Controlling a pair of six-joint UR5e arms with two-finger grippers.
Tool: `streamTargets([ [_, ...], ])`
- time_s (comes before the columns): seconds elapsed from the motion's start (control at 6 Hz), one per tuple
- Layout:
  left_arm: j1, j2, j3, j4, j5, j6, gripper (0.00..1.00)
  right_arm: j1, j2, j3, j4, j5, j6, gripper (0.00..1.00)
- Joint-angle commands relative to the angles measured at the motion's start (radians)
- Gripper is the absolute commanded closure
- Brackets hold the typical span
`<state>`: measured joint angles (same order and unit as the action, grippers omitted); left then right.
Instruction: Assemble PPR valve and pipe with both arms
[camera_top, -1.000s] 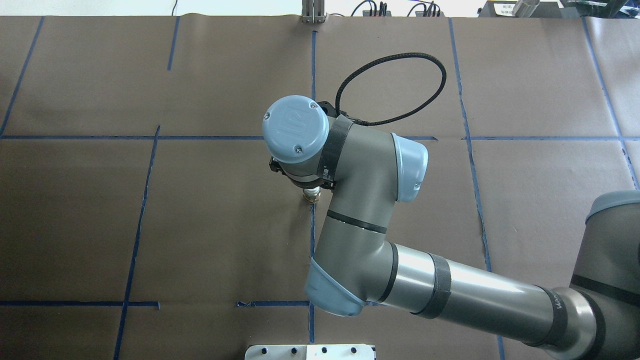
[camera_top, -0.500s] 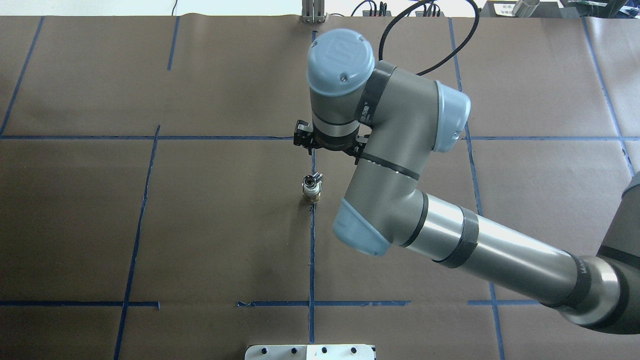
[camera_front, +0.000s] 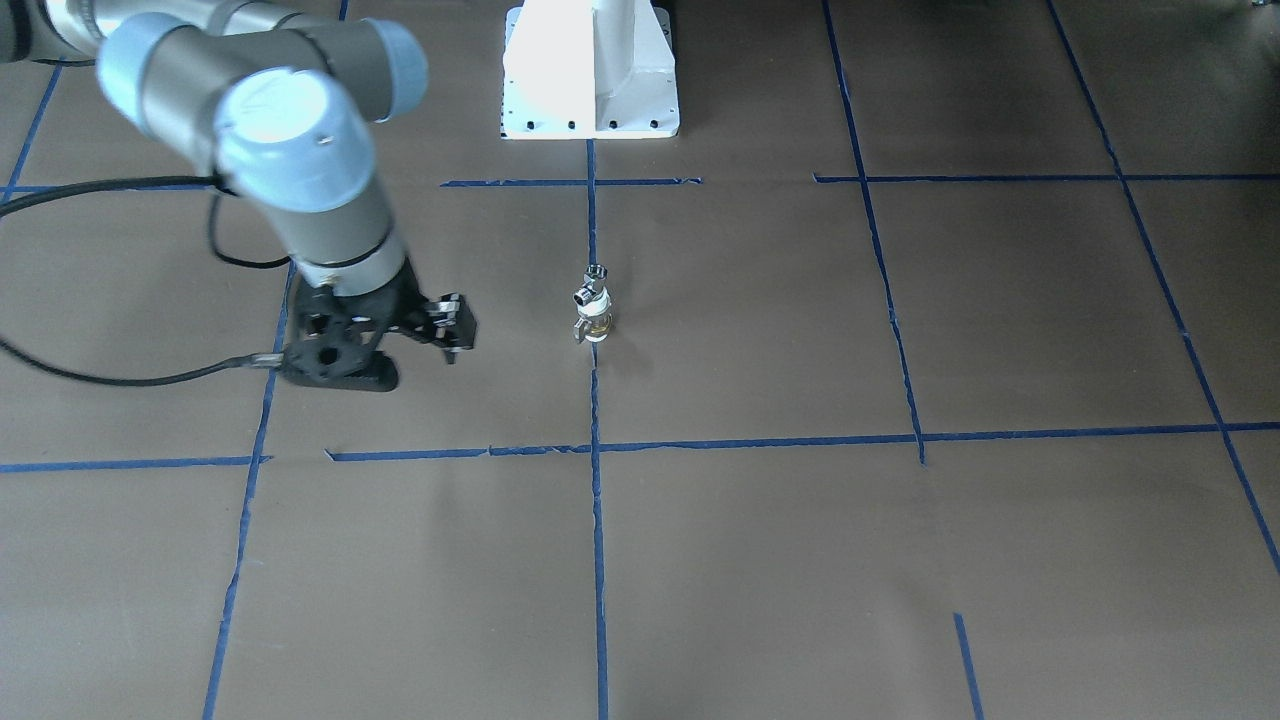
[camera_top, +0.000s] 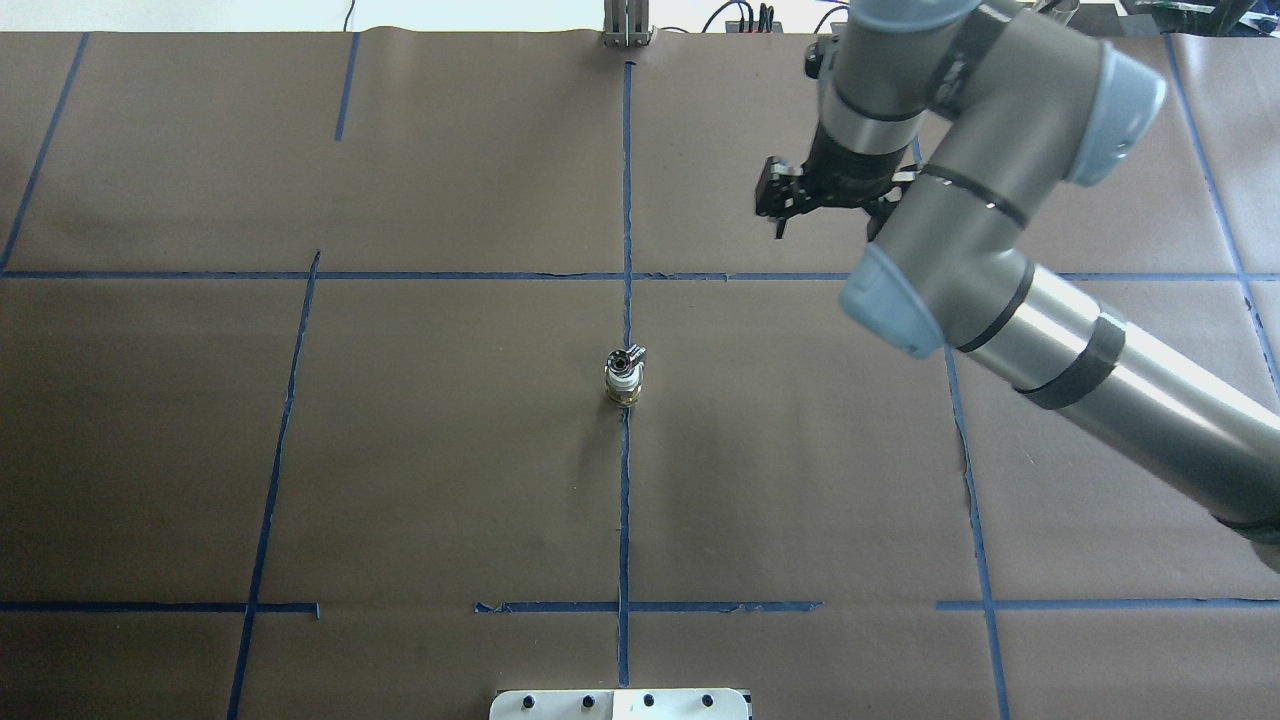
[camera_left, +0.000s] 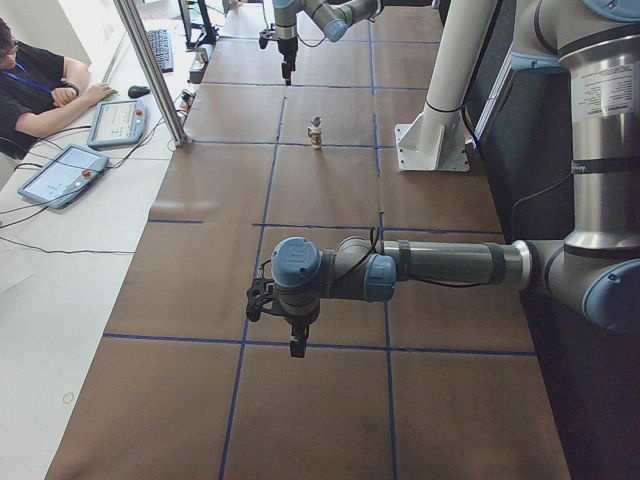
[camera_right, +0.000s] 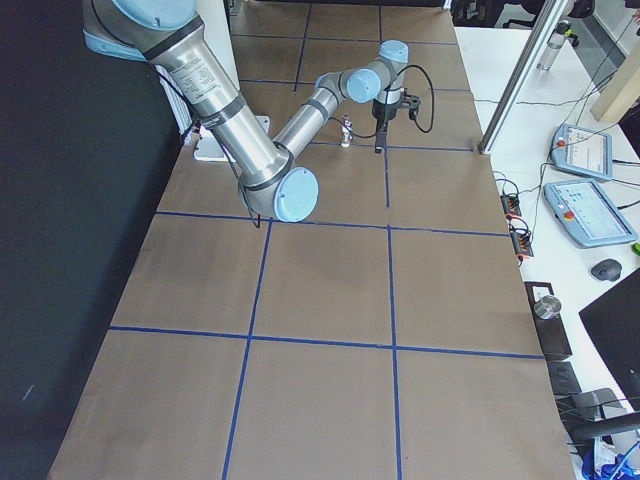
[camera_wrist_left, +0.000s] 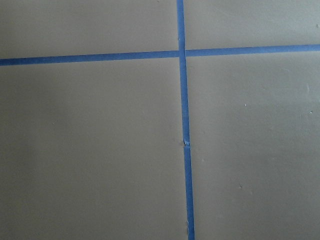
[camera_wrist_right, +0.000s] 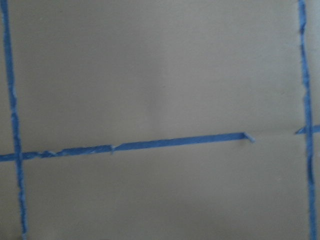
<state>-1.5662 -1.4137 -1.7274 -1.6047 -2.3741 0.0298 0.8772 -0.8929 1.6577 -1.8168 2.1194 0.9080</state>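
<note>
The chrome PPR valve (camera_top: 628, 355) sits on top of the pipe (camera_top: 622, 388). The two stand joined and upright on the blue centre line, and also show in the front view as valve (camera_front: 594, 276) over pipe (camera_front: 595, 322). My right gripper (camera_top: 828, 208) hangs far back and to the right of them, well apart, open and empty; it also shows in the front view (camera_front: 385, 350). My left gripper (camera_left: 297, 340) shows only in the exterior left view, high over the table's left end. I cannot tell whether it is open or shut. Both wrist views show only brown paper and blue tape.
Brown paper with blue tape lines covers the table (camera_top: 400, 450). The white robot base (camera_front: 590, 110) stands at the robot-side edge. An aluminium post (camera_left: 150, 70), tablets (camera_left: 60, 175) and a seated operator (camera_left: 30, 80) are along the far side.
My right gripper was down over the valve and pipe. It lifted off and swung far back and to the right. The joined valve and pipe stayed standing where they were.
</note>
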Motion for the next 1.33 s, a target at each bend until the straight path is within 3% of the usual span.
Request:
streamTargets([
  [0.0,0.000,0.001,0.006,0.000,0.003,0.001,0.00,0.177,-0.148,0.005,0.002,0.074,-0.352,0.00],
  [0.33,0.002,0.007,0.011,-0.003,0.004,0.001,0.00,0.380,-0.356,0.002,0.005,0.157,-0.784,0.00],
  [0.67,-0.002,0.082,0.005,-0.001,0.004,0.006,0.00,0.567,-0.539,-0.002,0.005,0.183,-1.126,0.00],
  [0.83,-0.002,0.110,-0.026,-0.004,0.004,0.006,0.00,0.636,-0.639,-0.004,0.007,0.182,-1.246,0.00],
  [1.0,-0.002,0.111,-0.032,-0.004,0.004,0.006,0.00,0.675,-0.752,-0.004,0.121,0.183,-1.268,0.00],
  [1.17,-0.002,0.111,-0.034,-0.004,0.004,0.006,0.00,0.689,-0.783,-0.003,0.182,0.185,-1.243,0.00],
])
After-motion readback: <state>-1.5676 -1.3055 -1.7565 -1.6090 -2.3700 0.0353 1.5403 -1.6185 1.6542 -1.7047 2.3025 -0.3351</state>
